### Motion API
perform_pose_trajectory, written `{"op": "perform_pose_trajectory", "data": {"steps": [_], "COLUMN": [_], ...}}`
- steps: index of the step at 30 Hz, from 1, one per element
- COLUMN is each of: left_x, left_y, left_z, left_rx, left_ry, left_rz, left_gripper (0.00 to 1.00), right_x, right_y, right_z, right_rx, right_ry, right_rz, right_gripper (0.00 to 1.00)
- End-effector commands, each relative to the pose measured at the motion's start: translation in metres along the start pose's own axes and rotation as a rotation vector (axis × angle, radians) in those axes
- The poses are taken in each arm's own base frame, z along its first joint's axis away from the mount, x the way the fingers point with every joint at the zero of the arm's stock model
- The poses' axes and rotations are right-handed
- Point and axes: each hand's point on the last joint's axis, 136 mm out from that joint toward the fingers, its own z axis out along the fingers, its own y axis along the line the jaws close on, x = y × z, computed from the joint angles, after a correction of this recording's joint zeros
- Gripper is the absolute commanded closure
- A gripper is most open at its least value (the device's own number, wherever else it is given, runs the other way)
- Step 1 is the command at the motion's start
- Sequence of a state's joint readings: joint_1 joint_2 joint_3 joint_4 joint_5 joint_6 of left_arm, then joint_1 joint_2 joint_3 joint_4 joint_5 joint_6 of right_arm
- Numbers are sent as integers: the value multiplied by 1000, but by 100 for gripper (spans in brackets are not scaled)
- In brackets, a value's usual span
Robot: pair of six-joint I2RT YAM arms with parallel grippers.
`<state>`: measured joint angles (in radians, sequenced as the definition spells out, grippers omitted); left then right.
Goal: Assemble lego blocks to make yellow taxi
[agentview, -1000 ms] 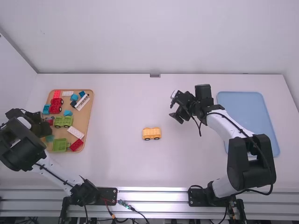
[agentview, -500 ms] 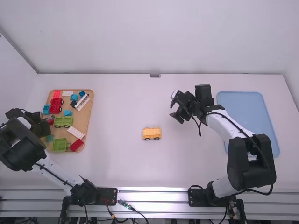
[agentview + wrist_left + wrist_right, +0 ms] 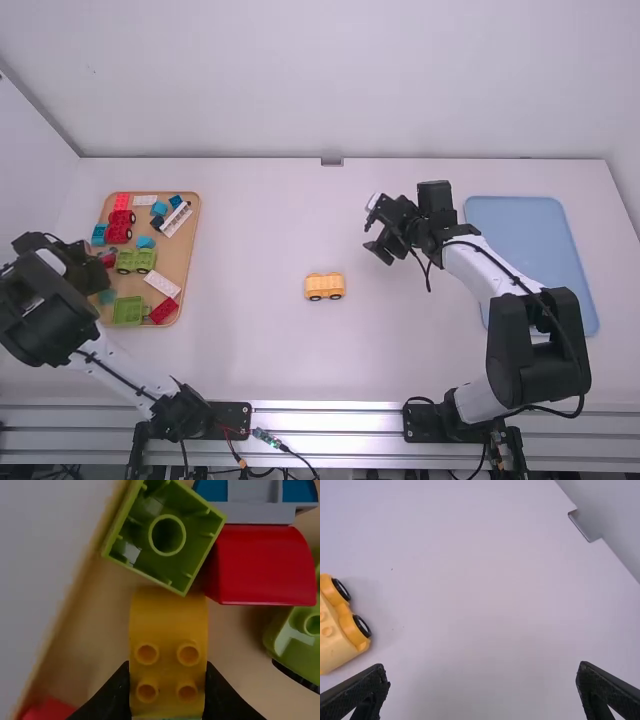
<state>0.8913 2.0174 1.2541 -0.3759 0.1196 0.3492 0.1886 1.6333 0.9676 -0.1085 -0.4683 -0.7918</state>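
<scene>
The left gripper (image 3: 168, 667), snug on a yellow block (image 3: 167, 635) in the left-hand tray (image 3: 187, 258), should lift straight up (a green block (image 3: 189, 552) crowds it) toward the wheeled yellow base (image 3: 325, 287) mid-table; the right gripper (image 3: 482, 666) hangs wide open, empty

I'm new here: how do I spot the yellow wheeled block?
On the white table, look between the flat tan tray and the flat blue tray. There sits one yellow plastic block with black wheels; the tan tray's wheeled blocks are red or green.
</scene>
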Motion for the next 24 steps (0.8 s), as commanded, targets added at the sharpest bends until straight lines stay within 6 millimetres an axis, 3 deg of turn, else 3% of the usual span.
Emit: {"op": "perform_pose_trajectory", "data": {"steps": [1,10,13,15,17,19,21,22,24], "left_x": [-21,-42,-47,-46,-44,-43,-37,-36,-25], "left_y": [-4,-27,-48,-56,-86,-99,-139,-144,-191], "left_z": [-26,-86,-108,-112,-120,-122,-124,-124,-126], "left_rx": [-18,-29,-19,-10,16,30,72,78,152], "left_ry": [-57,-149,-181,-182,-172,-165,-147,-145,-131], "left_rz": [4,61,107,125,234,286,414,431,621], "left_gripper": [98,98,98,98,98,98,98,98,98], "right_x": [-15,-20,-21,-22,-23,-25,-31,-31,-30], "right_y": [-10,-14,-15,-15,-16,-16,-19,-19,-25], "right_z": [-6,-6,-6,-6,-7,-7,-8,-8,-10], "right_rx": [24,41,43,44,46,46,52,52,64], "right_ry": [-29,-50,-53,-54,-63,-69,-98,-101,-107], "right_rz": [-18,2,0,-1,-5,-4,22,25,34], "right_gripper": [1,1,1,1,1,1,1,1,1]}}
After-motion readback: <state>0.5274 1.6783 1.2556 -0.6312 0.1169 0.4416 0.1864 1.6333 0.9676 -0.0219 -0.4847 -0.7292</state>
